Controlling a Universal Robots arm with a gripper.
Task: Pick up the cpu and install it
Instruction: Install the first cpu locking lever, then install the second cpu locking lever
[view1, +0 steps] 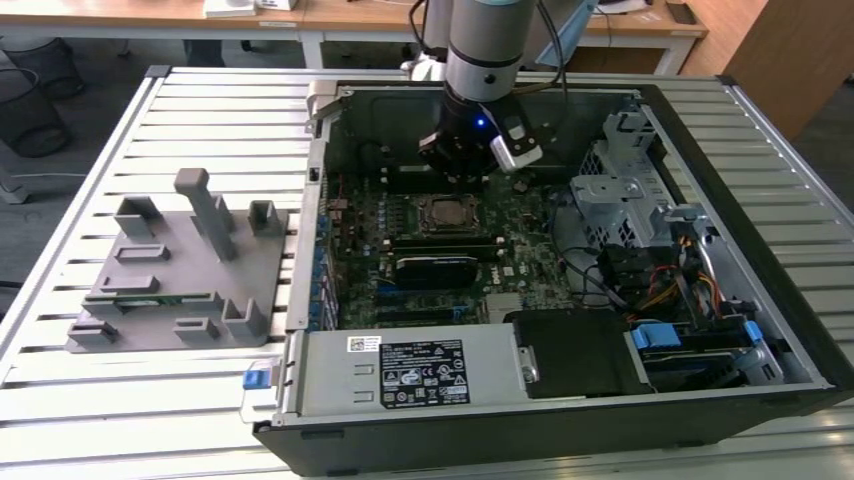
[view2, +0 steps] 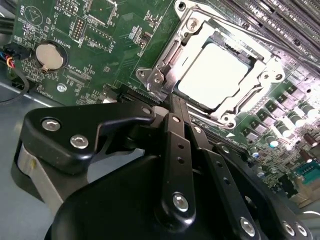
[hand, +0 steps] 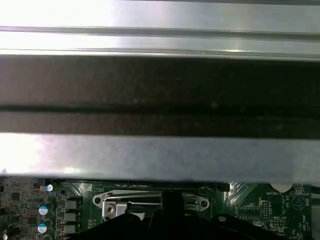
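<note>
The cpu (view2: 216, 76), square with a bright silver top, sits in the motherboard socket (view2: 165, 65). The gripper (view2: 172, 107) hovers beside it, fingers together, holding nothing.

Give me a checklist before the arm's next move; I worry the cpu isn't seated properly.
1. Cpu in socket: ok, it lies inside the socket frame.
2. Cpu level: cannot tell.
3. Gripper free of cpu: ok, shut on nothing, beside the socket.
4. Frame latched over cpu: cannot tell.
5. Motherboard around socket unobstructed: ok.
</note>
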